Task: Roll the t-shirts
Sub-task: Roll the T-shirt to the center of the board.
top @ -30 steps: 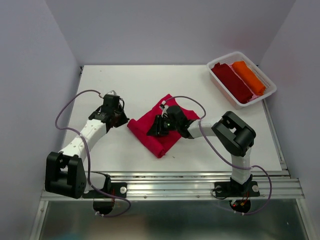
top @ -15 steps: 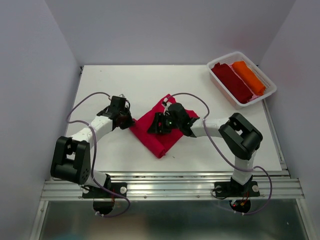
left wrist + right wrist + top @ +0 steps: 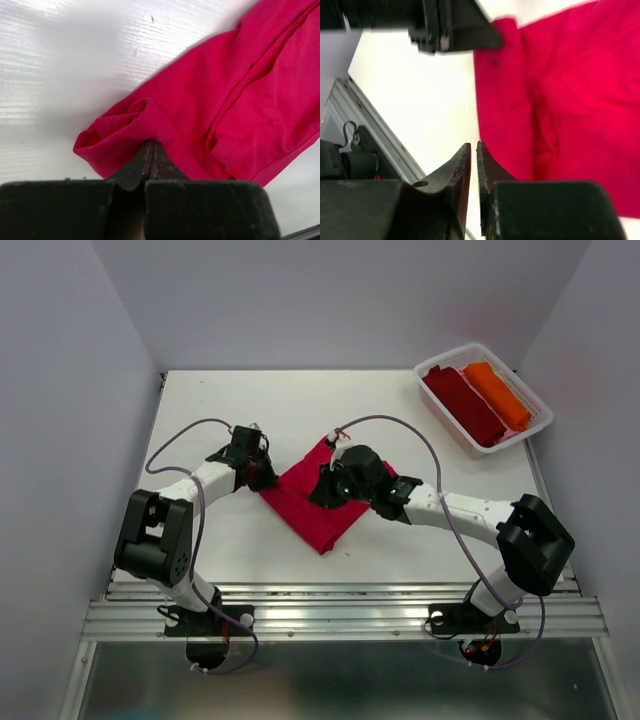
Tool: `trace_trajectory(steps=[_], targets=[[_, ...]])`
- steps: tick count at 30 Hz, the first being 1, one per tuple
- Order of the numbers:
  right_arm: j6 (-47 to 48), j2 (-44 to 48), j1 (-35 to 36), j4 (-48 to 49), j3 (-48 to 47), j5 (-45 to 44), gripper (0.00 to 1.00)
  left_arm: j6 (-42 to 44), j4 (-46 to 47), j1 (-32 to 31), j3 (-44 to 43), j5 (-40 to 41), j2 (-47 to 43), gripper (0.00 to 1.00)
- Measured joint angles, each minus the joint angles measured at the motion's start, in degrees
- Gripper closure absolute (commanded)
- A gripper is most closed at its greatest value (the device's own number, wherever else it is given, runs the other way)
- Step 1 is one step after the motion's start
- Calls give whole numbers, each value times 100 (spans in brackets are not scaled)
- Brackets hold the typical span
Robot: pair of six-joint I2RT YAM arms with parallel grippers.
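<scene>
Left gripper (image 3: 151,143) pinching a bunched corner of the red t-shirt (image 3: 240,100), right gripper (image 3: 473,146) fingers nearly pressed together, we think on nothing, over the shirt's edge, shirt mid table (image 3: 230,400), we see maroon roll (image 3: 465,405) and orange roll (image 3: 497,395) in the far-right bin (image 3: 521,436).

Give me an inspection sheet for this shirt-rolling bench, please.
Surface: white table, plain.
Job's things: red shirt folded mid-table; dark red roll and orange roll side by side in the bin.
Clutter: one tiny green speck near the shirt.
Hands: left hand shut on the red shirt's left corner; right hand shut, empty, over the shirt.
Cables: purple cables loop above both arms.
Surroundings: grey walls on three sides; metal rail along the near edge.
</scene>
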State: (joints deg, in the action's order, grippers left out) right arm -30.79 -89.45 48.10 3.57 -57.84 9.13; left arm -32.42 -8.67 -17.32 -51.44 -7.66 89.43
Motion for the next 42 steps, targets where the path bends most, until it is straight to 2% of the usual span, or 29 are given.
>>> trace_trajectory(steps=[5,14,26,29,31,33,34,38,42], targets=[[238,-72,295,-328,229,-181,91,-2,37,-26,-42,-28,94,100],[293,-544,295,-564,765,-535,96,0,50,-35,-223,-59,273,100],[284,-476,415,-625,839,-1152,96,2,63,-68,-544,-136,599,100],[348,-293,566,-837,800,-1478,87,17,-157,-68,-831,-33,505,99],[411,-197,702,-986,675,-1714,79,59,-385,-68,-1045,155,284,90],[494,-129,881,-1075,466,-2013,73,98,-612,-68,-1290,376,46,86],[531,-127,940,-1106,363,-2144,66,131,-728,-68,-1471,564,-118,85],[756,-229,1281,-1222,-120,-2708,54,227,-962,-9,-1884,973,-551,85],[1012,-697,1690,-1266,-754,-3263,40,282,-1252,459,-1930,1128,-905,85]])
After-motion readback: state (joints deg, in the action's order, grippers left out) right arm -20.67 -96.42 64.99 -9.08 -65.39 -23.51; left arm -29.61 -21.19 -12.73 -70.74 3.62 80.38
